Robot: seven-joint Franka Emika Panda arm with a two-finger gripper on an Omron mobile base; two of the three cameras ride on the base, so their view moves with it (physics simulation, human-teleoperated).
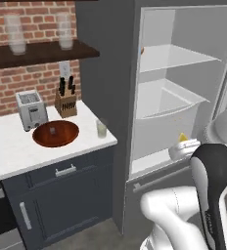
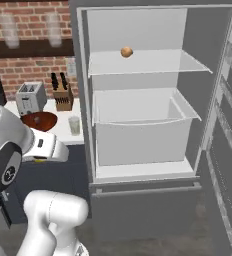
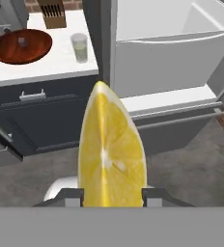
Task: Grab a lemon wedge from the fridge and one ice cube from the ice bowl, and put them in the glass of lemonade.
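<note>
Red brick backs the white counter [image 1: 22, 146], which sits at nine o'clock of the open fridge [image 1: 110, 73]. On that counter, the ice bowl [image 1: 56, 134] lies near the middle, with a small dark-looking lump inside it in the hand view. The glass of lemonade [image 1: 102, 129] stands at three o'clock of the bowl, close to the counter's edge beside the fridge wall. A toaster [image 1: 31, 110] and a knife block [image 1: 65, 100] stand behind the bowl, at about eleven and one o'clock. The claw [image 3: 112, 195] is narrowed on the lemon wedge [image 3: 112, 154], its cut face toward the hand camera, held in front of the fridge's lower section. A round orange fruit [image 2: 126, 51] rests on the upper fridge shelf [image 2: 153, 62].
</note>
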